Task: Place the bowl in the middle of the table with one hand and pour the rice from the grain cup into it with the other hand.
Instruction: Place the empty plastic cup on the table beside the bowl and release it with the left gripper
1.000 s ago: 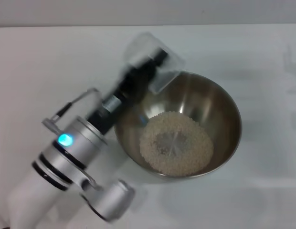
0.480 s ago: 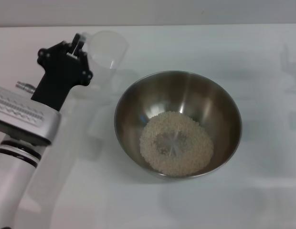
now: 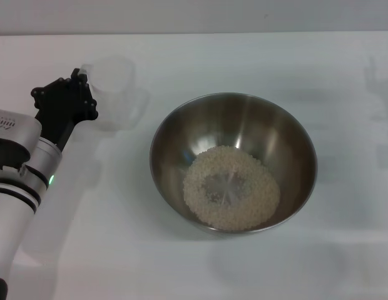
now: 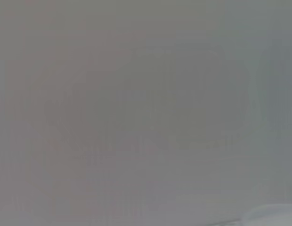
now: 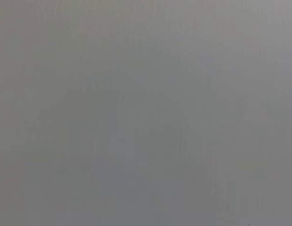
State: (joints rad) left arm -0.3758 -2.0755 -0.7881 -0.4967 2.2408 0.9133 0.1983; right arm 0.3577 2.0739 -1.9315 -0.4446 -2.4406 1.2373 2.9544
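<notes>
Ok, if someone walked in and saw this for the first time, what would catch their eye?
First the shiny steel bowl in the middle of the white table, with a pale mound of rice at its bottom. Next, the black left claw at the far left, right beside a clear, empty-looking grain cup standing upright.

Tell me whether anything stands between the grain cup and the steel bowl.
Nothing visible does. Only bare white table separates the small clear plastic grain cup, at the left hand, from the large round stainless-steel bowl holding the pale rice.
</notes>
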